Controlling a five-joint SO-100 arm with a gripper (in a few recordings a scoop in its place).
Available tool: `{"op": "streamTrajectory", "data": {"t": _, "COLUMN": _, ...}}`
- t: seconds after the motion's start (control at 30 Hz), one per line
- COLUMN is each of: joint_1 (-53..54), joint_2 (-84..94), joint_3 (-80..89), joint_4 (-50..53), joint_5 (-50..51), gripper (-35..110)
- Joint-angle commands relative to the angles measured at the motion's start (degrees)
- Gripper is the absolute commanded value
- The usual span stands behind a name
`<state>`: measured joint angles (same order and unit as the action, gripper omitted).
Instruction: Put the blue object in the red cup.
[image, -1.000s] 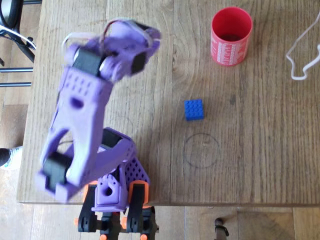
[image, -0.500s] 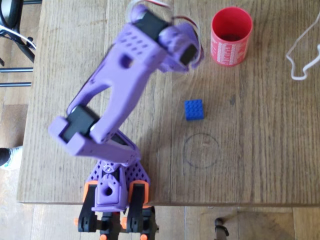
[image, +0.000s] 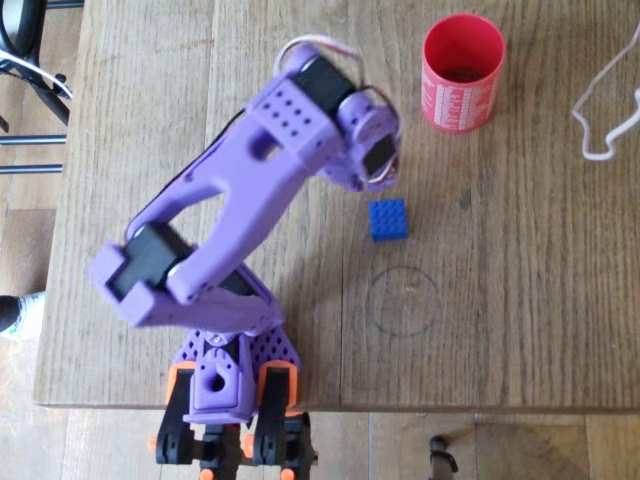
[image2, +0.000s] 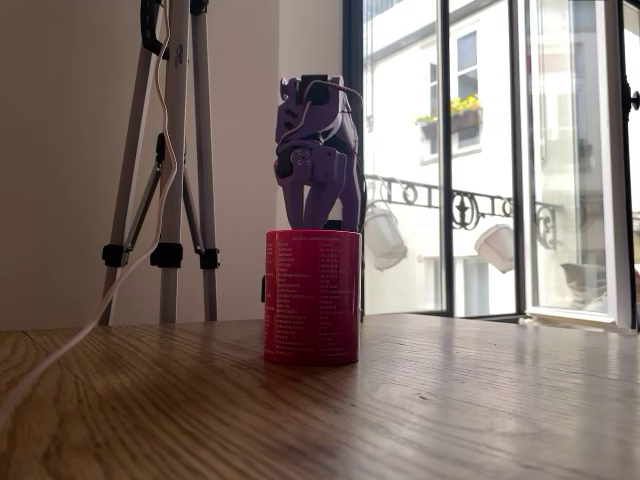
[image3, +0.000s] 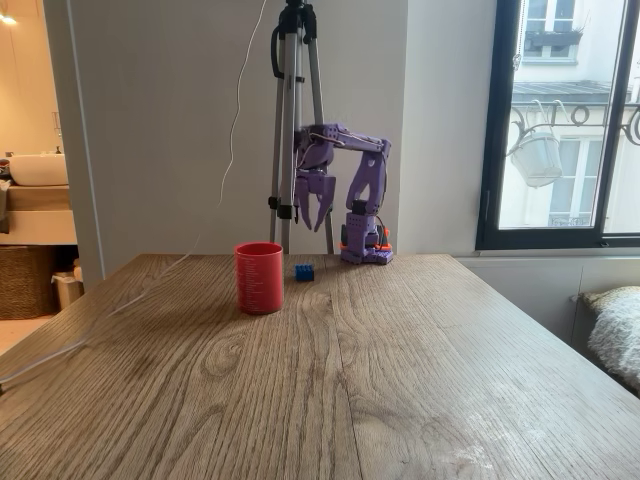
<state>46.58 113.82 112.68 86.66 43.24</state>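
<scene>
So the pick hasn't happened yet. The blue object (image: 388, 219) is sitting flat on the table (image: 520, 300), studs up, well apart from the red cup (image: 462, 72), which stands upright near the far edge in the overhead view. From one of the fixed views you can see the brick (image3: 304, 271) just to the right of the cup (image3: 259, 277) and a bit further back, with nothing touching it.

The purple arm (image: 240, 210) is reaching out over the table with its head above and just left of the brick in the overhead view. The gripper (image3: 315, 208) hangs pointing down, up in the air and clear of the table, and its two fingers are spread apart with nothing between them, so it's empty and ready.

My read on progress: basically zero steps done besides getting the arm roughly into the neighbourhood. Still to go: line up over the brick, drop down, close on it, carry it across to the cup and let go over the dark opening. The cup looks empty as far as I can tell.

There's also a white cable (image: 600, 110) lying on the right side, out of the way.
</scene>
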Motion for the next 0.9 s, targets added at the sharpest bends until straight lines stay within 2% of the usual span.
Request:
{"op": "streamTrajectory", "data": {"t": 0.0, "joint_1": -1.8, "joint_2": 3.3, "joint_3": 6.0, "joint_4": -7.3, "joint_5": -7.1, "gripper": 0}}
{"op": "streamTrajectory", "data": {"t": 0.13, "joint_1": -2.5, "joint_2": 1.0, "joint_3": 7.1, "joint_4": -13.6, "joint_5": -16.6, "gripper": 0}}
{"op": "streamTrajectory", "data": {"t": 0.33, "joint_1": -0.1, "joint_2": -1.8, "joint_3": 6.4, "joint_4": -22.7, "joint_5": -24.5, "gripper": 0}}
{"op": "streamTrajectory", "data": {"t": 0.7, "joint_1": 0.8, "joint_2": -5.9, "joint_3": 4.7, "joint_4": -12.8, "joint_5": -19.7, "gripper": 0}}
{"op": "streamTrajectory", "data": {"t": 0.87, "joint_1": 0.4, "joint_2": -5.8, "joint_3": 4.3, "joint_4": -13.5, "joint_5": -19.3, "gripper": 0}}
